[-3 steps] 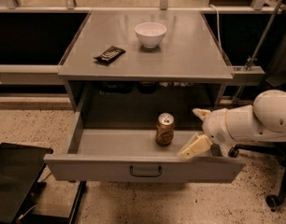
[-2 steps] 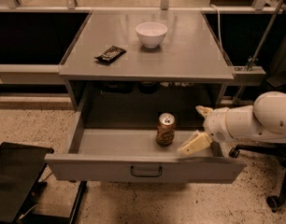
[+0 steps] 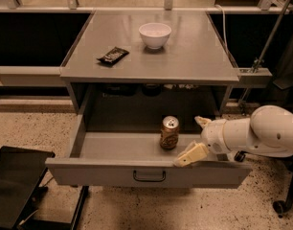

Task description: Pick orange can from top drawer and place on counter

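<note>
The orange can stands upright inside the open top drawer, right of its middle. The drawer is pulled out, with its dark bar handle on the front panel. My gripper is inside the drawer just to the right of the can, a little apart from it. It is open, with one cream finger low toward the front panel and the other farther back. The white arm reaches in from the right. The grey counter lies above.
A white bowl and a dark snack wrapper lie on the counter. A black object sits on the floor at lower left. Metal railings and a post stand at the right.
The gripper has edged slightly left toward the can. The can and drawer have not moved.
</note>
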You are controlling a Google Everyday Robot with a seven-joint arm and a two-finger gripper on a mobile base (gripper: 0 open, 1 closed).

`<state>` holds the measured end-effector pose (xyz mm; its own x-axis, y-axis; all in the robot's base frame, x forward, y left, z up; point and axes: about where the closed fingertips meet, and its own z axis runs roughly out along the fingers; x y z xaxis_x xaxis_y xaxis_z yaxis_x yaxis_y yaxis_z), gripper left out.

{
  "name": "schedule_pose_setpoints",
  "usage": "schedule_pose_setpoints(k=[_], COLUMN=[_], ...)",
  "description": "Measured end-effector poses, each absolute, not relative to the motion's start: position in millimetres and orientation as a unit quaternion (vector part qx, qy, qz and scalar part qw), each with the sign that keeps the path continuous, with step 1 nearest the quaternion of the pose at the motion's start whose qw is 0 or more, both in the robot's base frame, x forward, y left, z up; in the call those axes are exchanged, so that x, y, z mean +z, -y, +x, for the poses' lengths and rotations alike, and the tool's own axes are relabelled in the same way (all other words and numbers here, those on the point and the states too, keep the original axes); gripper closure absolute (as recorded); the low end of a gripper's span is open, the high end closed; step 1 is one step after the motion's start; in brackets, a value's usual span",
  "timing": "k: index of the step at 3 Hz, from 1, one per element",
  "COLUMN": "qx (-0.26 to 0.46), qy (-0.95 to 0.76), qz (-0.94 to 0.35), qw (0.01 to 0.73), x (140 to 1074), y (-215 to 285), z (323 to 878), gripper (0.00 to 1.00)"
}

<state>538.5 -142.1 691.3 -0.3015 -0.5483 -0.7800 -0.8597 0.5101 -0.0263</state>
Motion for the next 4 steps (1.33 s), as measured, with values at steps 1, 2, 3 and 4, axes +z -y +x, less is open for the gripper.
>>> schedule_pose_setpoints(k=[1,2,3,4], qx=[0.222,0.224,0.239,0.254], qy=[-0.772,-0.769,-0.755,-0.736], qz=[-0.429,-0.432,-0.440,-0.452], qw=[0.413,0.414,0.424,0.435], x=[694.4,697.5,719.6,740.4], y=[123.2,118.5,98.2,70.2], z=[531.4,531.8,540.8,548.8], gripper=[0.00,0.00,0.00,0.00])
